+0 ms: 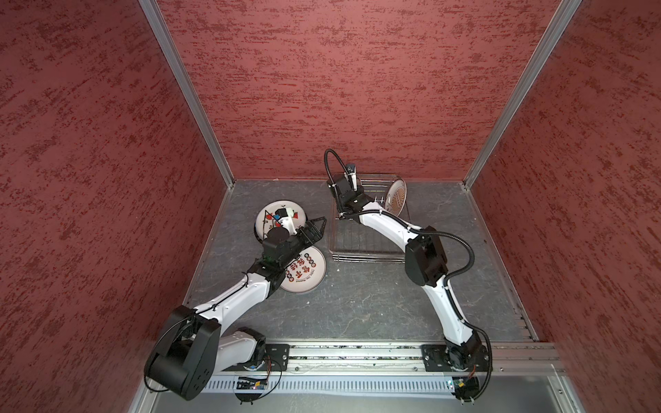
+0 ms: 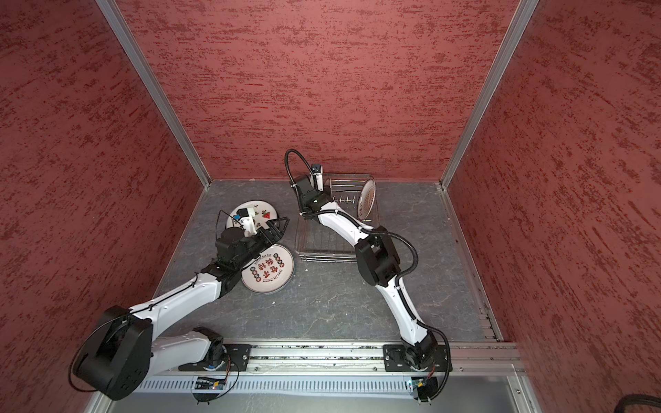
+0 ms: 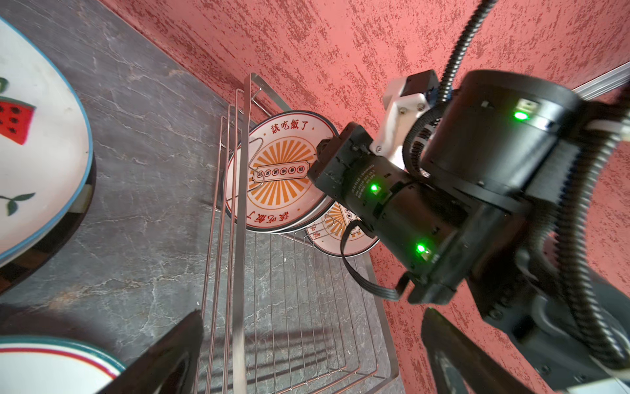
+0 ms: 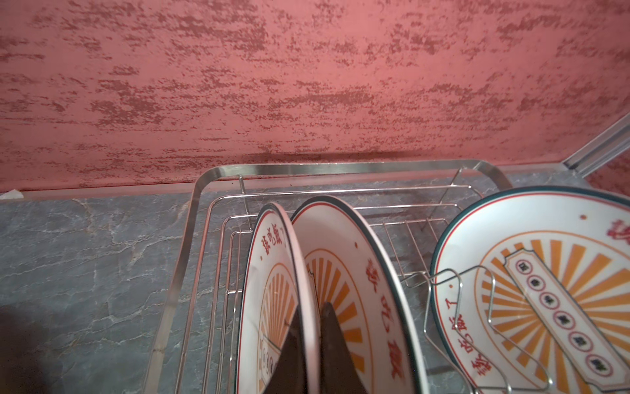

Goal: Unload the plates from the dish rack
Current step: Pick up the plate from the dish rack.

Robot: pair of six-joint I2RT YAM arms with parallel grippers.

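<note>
**A:** Where's the right tool (image 4: 312, 307)?

**B:** Down in the dish rack (image 4: 306, 167), on the far side of the surface (image 1: 357, 304), against the back wall. It's clenched on the top rim of the leftmost sunburst plate (image 4: 272, 293), one finger on each face.

**A:** And the other plates?

**B:** A second sunburst plate (image 4: 344, 269) stands just right of it, very close. A third sunburst plate (image 4: 545, 259) leans at the rack's right end. The watermelon plate (image 3: 41, 163) and the red-character plate (image 1: 304, 270) lie flat on the left of the surface. The left tool (image 3: 312, 312) hovers over them, spread wide and empty.

**A:** How will the gripped plate behave?

**B:** I'd guess glazed ceramic: rigid, with some weight, slick, and quick to chip. A rim pinch leaves all the weight hanging below the fingers, so it could swing or slip.

**A:** Best place to hold it?

**B:** The top of the rim, as now, deep enough that the pads sit past the raised lip. I'd lift it straight up so it clears the rack without knocking its neighbour. Then I'd tilt it slowly before laying it flat beside the others.
</note>
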